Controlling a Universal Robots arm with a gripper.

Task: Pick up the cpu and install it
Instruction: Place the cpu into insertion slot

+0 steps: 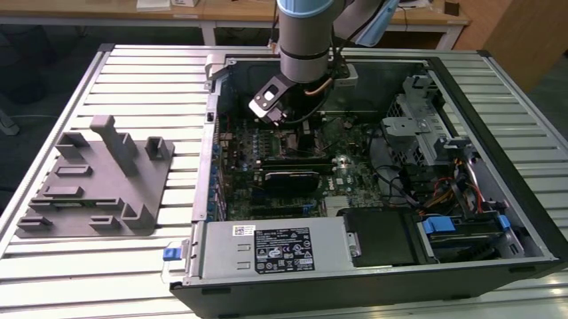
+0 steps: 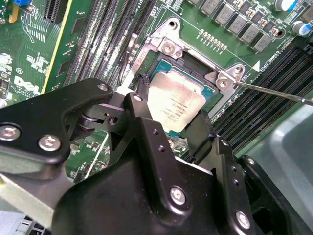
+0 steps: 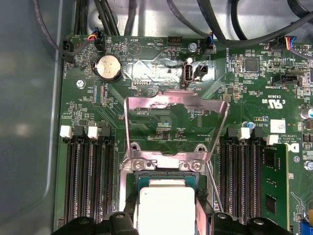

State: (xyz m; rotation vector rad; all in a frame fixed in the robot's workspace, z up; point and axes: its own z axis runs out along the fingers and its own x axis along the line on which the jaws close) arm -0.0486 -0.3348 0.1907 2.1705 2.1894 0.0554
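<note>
One arm (image 1: 306, 40) reaches down into an open computer case (image 1: 497, 86) that lies on its side on a slatted metal desk (image 1: 142, 73). It is set over the far part of the motherboard (image 1: 355, 174). In the second wrist view the claw (image 2: 171, 111) is narrowed to the width of the cpu (image 2: 177, 100). One black finger (image 2: 141, 95) lies against one edge of the chip and the other finger against the opposite edge, so the claw has the chip in its grip. The cpu, silver top upward, sits flat within the opening of the socket (image 2: 193, 58); whether it is fully seated cannot be told. The first wrist view shows the socket's metal load plate (image 3: 146, 101) hinged up and away from the chip (image 3: 166, 203). Rows of memory slots (image 3: 88, 181) run on either side, and a coin battery (image 3: 108, 67) lies farther along the board. A thin lever (image 2: 274, 91) sticks out beside the socket's corner screw. In the exterior view a grey box with a label (image 1: 266, 249) fills the case's near corner. A grey moulded fixture (image 1: 98, 179) rests on the desk to that view's left, well apart from the case.
</note>
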